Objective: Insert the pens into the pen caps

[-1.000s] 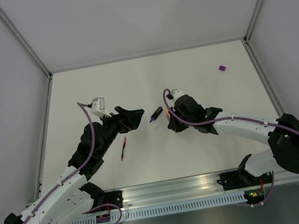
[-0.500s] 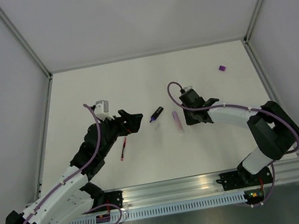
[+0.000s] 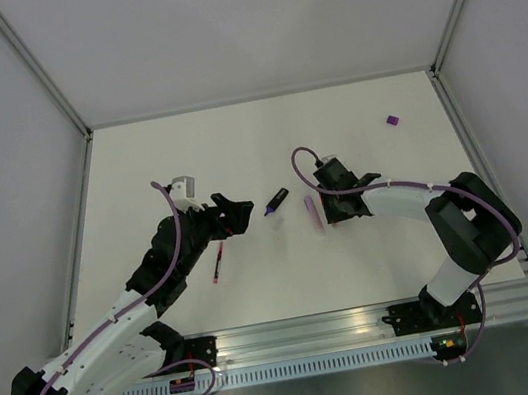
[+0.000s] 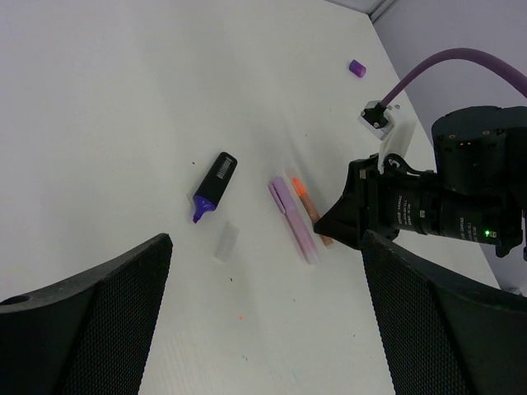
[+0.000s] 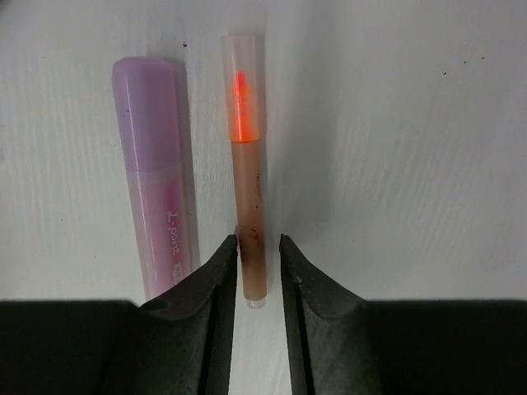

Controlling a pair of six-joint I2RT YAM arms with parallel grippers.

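Note:
My right gripper [image 5: 258, 267] is low over the table, its jaws a little apart around the tail of the orange pen [image 5: 249, 206]. That pen lies flat, with a clear cap [image 5: 241, 82] over its orange tip and a sliver of space on its right side. The pale pink-lilac pen [image 5: 160, 181] lies parallel just to its left. The stubby black purple-tipped marker [image 3: 276, 202] is between the arms and the thin red pen [image 3: 217, 262] lies under my left arm. My left gripper [image 3: 236, 212] is wide open and empty, aimed at the pens. A purple pen cap [image 3: 392, 120] sits at the far right.
A small clear cap [image 4: 226, 240] lies loose on the white table [image 3: 236, 151] just below the black marker [image 4: 216, 183]. Grey walls enclose the table on three sides. The rail with the arm bases [image 3: 308, 337] runs along the near edge.
My right arm drew back and turned, laid the orange pen down beside the pink-lilac one, and its jaws have parted off it. The left arm has barely shifted.

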